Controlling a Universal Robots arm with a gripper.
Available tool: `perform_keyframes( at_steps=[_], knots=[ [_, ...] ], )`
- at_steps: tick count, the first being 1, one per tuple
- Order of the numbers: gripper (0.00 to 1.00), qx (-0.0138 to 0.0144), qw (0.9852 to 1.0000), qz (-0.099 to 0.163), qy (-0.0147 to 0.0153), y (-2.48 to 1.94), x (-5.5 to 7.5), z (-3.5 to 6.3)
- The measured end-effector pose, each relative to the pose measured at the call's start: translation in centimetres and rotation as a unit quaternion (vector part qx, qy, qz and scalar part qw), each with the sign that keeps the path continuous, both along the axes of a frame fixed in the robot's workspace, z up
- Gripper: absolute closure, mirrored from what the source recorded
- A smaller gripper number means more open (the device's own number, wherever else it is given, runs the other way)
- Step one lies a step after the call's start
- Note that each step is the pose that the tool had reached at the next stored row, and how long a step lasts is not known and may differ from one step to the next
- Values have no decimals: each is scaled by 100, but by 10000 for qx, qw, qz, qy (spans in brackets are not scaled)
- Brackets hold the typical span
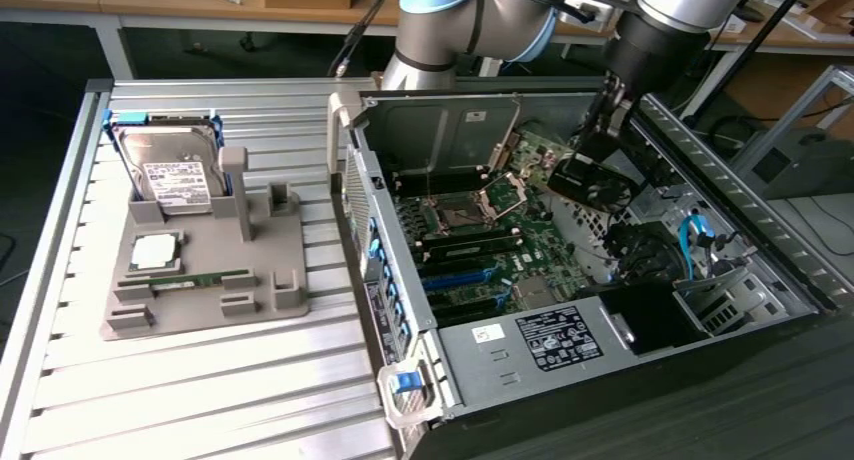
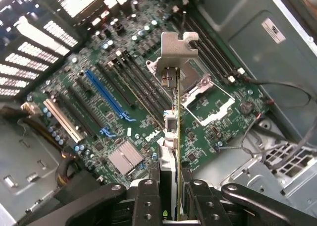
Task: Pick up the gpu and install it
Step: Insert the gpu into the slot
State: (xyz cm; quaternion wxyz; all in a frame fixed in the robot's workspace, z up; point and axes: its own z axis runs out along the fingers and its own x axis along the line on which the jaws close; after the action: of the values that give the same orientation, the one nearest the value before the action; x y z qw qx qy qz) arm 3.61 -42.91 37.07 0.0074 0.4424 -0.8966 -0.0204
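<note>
Slatted table (image 1: 200,380), end effector (image 2: 171,198) clamping gpu (image 2: 174,72)

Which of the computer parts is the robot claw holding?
The gpu, the thin card with a silvery bracket, gripped edge-on in the gripper over the motherboard. The hard drive and RAM stick sit on the grey tray.

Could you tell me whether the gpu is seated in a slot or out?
Out: the gripper holds the gpu in the air above the motherboard, clear of its slots.
</note>
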Motion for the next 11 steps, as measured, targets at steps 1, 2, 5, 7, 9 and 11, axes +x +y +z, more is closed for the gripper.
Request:
perform_keyframes(
  at_steps=[1,2,5,7,9,11],
  knots=[
    [73,0,10000,77,0,0,0,0],
    [73,0,9998,204,0,0,0,-1],
    [73,0,9989,466,0,0,0,-1],
    [73,0,9982,607,0,0,0,-1],
    [73,0,9971,760,0,0,0,-2],
    [73,0,9959,905,0,0,0,-2]
  ],
)
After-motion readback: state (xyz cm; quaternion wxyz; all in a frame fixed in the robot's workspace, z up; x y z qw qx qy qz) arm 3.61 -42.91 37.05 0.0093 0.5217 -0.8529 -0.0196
